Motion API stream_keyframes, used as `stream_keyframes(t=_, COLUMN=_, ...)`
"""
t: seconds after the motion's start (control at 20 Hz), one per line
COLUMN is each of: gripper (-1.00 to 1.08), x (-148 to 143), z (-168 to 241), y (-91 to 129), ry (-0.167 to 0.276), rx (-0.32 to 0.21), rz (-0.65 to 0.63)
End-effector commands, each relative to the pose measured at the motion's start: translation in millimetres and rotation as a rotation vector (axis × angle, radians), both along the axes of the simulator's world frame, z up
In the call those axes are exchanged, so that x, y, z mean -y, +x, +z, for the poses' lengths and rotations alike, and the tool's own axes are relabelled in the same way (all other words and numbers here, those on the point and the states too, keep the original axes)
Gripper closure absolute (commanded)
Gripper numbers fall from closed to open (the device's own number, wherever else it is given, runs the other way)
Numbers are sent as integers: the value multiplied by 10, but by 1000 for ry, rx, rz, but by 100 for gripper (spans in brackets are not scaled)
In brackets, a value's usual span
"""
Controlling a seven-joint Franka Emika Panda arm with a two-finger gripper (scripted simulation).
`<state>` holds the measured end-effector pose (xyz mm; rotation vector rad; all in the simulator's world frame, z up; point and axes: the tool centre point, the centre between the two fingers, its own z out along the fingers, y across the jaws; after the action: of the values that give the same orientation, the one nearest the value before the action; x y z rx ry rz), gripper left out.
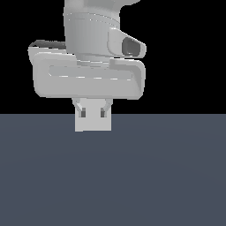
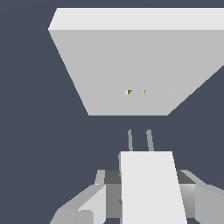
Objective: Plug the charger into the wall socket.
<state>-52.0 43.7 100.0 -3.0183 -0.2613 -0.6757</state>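
In the wrist view the charger (image 2: 151, 205), a plain white block, sits between the fingers of my gripper (image 2: 148, 179), which is shut on it. Two thin grey prongs (image 2: 140, 140) stick out of its front toward the wall socket (image 2: 131, 65), a large light-grey plate with two tiny holes (image 2: 135, 92) near its centre. A short gap separates the prong tips from the plate. In the exterior view my gripper (image 1: 92, 112) hangs just above the floor in front of a pale square, the socket plate (image 1: 92, 126). There the charger cannot be told apart from it.
A flat dark blue-grey floor (image 1: 167, 176) lies all around. The large grey hand body (image 1: 88, 79) blocks much of the exterior view.
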Motion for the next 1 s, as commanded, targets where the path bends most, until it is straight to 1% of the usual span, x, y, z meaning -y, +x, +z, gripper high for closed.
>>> stream_keyframes(t=0.0, gripper=108, x=2, z=0, y=2, ry=0, rx=0, rz=-1)
stream_keyframes(t=0.2, gripper=108, x=-1, z=-1, y=8, ry=0, rx=0, rz=-1)
stream_keyframes(t=0.4, gripper=108, x=-13, z=1, y=74, ry=1, rx=0, rz=-1)
stream_keyframes(t=0.95, gripper=108, x=-80, z=2, y=451, ry=1, rx=0, rz=-1)
